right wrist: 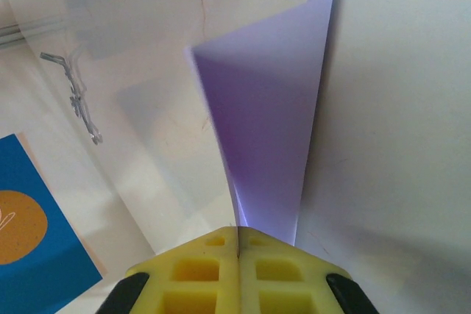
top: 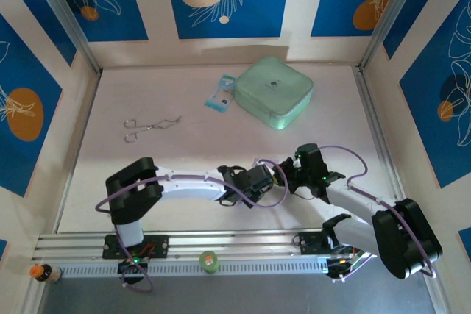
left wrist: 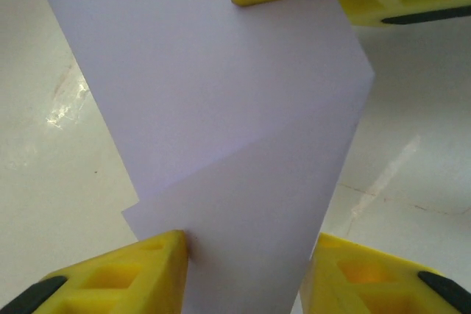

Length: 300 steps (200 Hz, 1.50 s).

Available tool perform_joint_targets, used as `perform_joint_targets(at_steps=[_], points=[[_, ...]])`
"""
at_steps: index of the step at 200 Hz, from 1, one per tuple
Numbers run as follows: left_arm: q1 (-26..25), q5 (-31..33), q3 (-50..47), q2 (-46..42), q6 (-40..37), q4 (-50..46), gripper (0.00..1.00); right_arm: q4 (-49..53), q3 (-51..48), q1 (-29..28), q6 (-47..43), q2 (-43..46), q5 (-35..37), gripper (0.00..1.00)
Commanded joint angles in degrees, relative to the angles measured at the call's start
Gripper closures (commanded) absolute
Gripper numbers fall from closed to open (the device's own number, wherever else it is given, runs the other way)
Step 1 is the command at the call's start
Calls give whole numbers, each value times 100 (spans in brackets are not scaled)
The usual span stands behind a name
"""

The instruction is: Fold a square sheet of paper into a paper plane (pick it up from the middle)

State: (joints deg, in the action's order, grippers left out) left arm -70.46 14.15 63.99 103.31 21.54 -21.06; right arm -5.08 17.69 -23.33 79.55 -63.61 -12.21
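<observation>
Square sheet of paper [left wrist: 221, 108]: pale lavender, no longer flat. One layer overlaps another along a diagonal edge in the left wrist view. From the right wrist it [right wrist: 268, 130] reads as a folded V, narrow at the fingers and flaring to a point at the far end.

Right gripper [right wrist: 238, 234]: fingers pressed together, pinching the narrow end of the sheet at the fold.

Left gripper [left wrist: 248, 244]: fingers apart, straddling the opposite end. One yellow fingertip [left wrist: 165, 255] touches the sheet's edge, the other sits just beside it. Not clamped.

Top view: both grippers meet nose to nose over the near-middle of the table [top: 184, 152], left [top: 254, 182], right [top: 291, 174].

Well apart, toward the back: mint-green case [top: 274, 91], blue-white packet [top: 221, 93] just beside its left side, metal tongs [top: 151, 126] further left.
</observation>
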Motion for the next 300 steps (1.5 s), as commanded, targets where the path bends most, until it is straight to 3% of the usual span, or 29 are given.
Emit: perform_joint_targets(at_steps=[1,79,300], points=[[-91,192,174,109,-159,-200,57,78,163,22,31,-24,-124,100],[-109,323,136,25,-134,-187,68,186,183,16,-42,-19,-145,100],[-118,402,-71,-197,-129,81,68,297,175,48,-144,-19,-139,100]])
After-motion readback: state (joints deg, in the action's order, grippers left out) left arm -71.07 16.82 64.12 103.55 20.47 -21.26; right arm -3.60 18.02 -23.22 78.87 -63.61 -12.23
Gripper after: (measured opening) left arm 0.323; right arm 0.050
